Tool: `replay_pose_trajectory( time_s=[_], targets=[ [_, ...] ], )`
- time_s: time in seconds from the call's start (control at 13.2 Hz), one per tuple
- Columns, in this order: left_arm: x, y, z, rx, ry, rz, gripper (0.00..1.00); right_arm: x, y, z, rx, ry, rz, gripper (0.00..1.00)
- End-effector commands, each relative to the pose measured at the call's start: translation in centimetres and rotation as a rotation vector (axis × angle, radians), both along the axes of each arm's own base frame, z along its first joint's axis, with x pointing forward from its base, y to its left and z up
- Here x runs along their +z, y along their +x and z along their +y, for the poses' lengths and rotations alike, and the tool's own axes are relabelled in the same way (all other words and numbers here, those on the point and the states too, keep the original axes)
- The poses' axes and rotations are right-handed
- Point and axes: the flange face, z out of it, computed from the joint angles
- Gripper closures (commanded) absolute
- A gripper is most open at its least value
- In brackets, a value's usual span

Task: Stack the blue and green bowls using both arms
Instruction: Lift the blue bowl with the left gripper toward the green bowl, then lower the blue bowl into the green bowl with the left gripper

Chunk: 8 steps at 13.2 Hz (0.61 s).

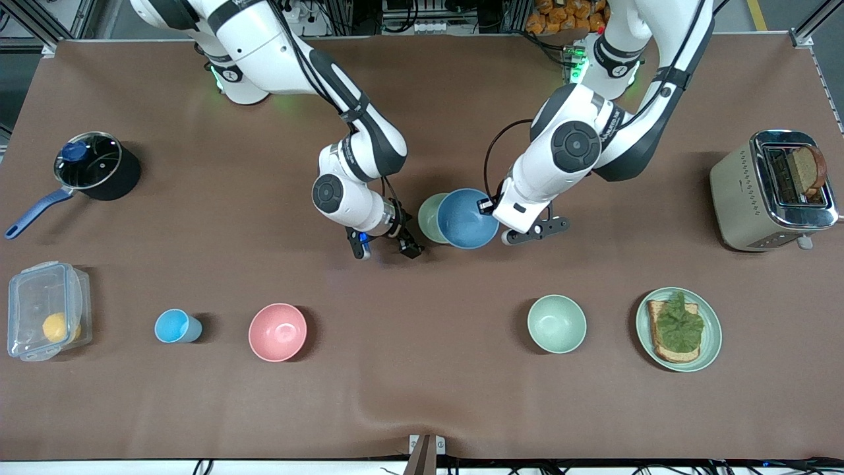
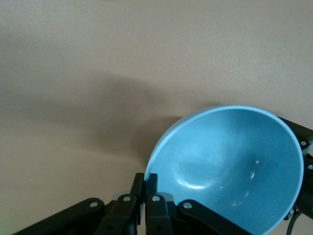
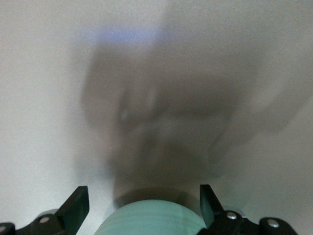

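Left gripper (image 2: 145, 188) — fingers pinched on the rim of the blue bowl (image 1: 467, 218), holding it tilted over mid-table, overlapping the green bowl (image 1: 432, 217) toward the right arm's end. Right gripper (image 1: 384, 248) — fingers spread wide, holding nothing, just beside the green bowl; in the right wrist view that bowl's pale green rim (image 3: 154, 219) shows between its fingers. A second green bowl (image 1: 556, 323) sits nearer the front camera.

Smooth, faintly glossy blue bowl (image 2: 230, 166); matt brown table (image 1: 422, 396); shiny metal toaster (image 1: 771, 191).
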Motion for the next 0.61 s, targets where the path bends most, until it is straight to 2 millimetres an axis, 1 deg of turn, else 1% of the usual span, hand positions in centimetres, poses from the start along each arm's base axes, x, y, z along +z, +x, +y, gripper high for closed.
replay_pose_trajectory(
  time_s=[0.0,0.15,0.3,0.38,0.45,0.53],
  targets=[
    [-1.4,-0.9,-0.5,0.022,-0.022,-0.02,1.0,0.0,0.8,-1.0,-0.013,0.023,0.018,0.0],
    [-2.8,-1.3,-1.1,0.011,-0.018,-0.005,1.0,-0.1,0.7,-1.0,-0.01,0.023,0.021,0.0],
    [-4.5,-2.8,-2.6,-0.018,-0.008,0.022,1.0,-0.1,0.8,-1.1,-0.013,0.022,0.024,0.0],
    [-4.8,-3.0,-3.0,-0.023,-0.012,0.017,1.0,-0.1,0.8,-1.2,-0.015,0.022,0.024,0.0],
    [-5.6,-3.4,-3.1,-0.026,-0.009,0.024,1.0,-0.1,0.8,-1.2,-0.016,0.021,0.026,0.0],
    [-5.8,-3.9,-3.7,-0.034,-0.01,0.022,1.0,-0.1,0.8,-1.2,-0.017,0.022,0.026,0.0]
  ],
)
